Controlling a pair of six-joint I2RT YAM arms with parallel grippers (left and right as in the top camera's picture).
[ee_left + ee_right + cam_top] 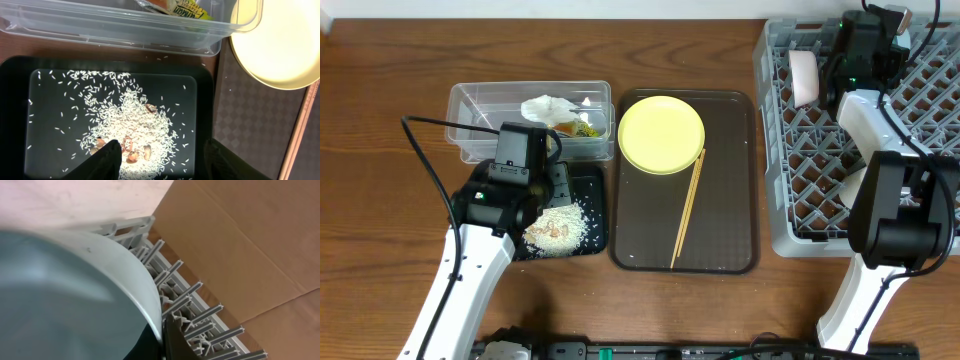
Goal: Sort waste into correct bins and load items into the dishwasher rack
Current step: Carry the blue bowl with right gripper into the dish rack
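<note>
Rice scraps (pixel 131 125) lie heaped in the black tray (pixel 20 100), and my left gripper (pixel 165 162) hangs open just above them, one finger over the pile and the other at the tray's right rim. Behind it, the clear tub (pixel 470 105) holds the crumpled napkin (pixel 548 107) and the green-yellow wrapper (pixel 187 10). The yellow plate (pixel 661 134) and chopsticks (pixel 687 208) rest on the brown serving tray (pixel 730 230). My right gripper (pixel 162 340) is shut on the rim of the light blue bowl (pixel 75 290) at the far end of the dishwasher rack (pixel 790 215). A pinkish bowl (pixel 804 78) stands on edge there.
The left arm (pixel 470 260) rises from the table's front edge beside the black tray. The right arm (pixel 890 200) reaches across the rack. Brown cardboard (pixel 240 240) lies just past the rack's right wall.
</note>
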